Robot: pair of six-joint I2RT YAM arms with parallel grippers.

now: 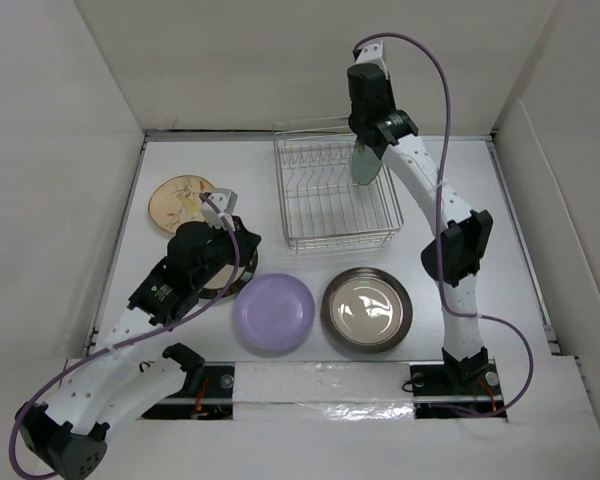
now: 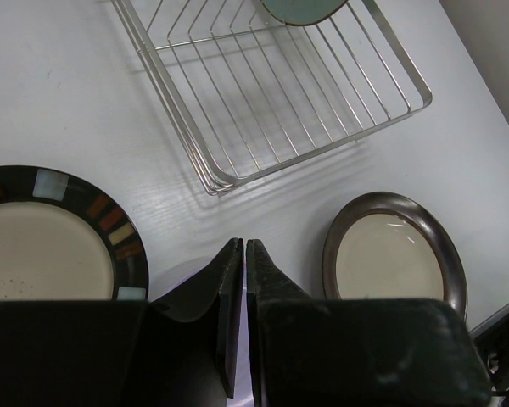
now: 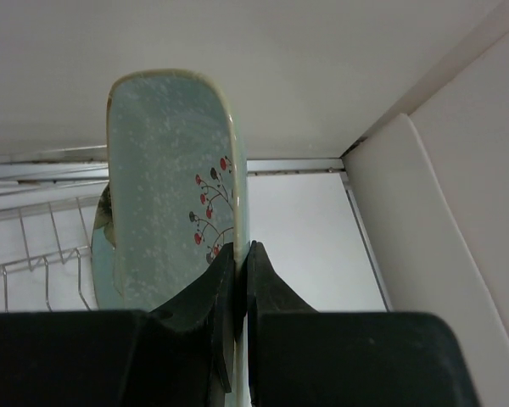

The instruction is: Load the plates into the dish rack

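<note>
Now the right gripper (image 3: 240, 250) pinches a pale green plate (image 3: 161, 186) upright on its edge, over the dish rack's (image 1: 320, 205) far right side. The left gripper (image 2: 244, 246) hovers near-left of the rack, fingers pressed together and empty. The lavender plate (image 1: 273, 312) and metallic-rimmed plate (image 1: 367, 308) lie flat on the table.

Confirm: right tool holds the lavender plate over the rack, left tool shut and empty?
Wrong plate. The right tool grips a pale green plate, not the lavender plate, which lies flat on the table; the right wrist view shows it. The rest stands: it is over the rack, and the left tool is shut and empty.
</note>
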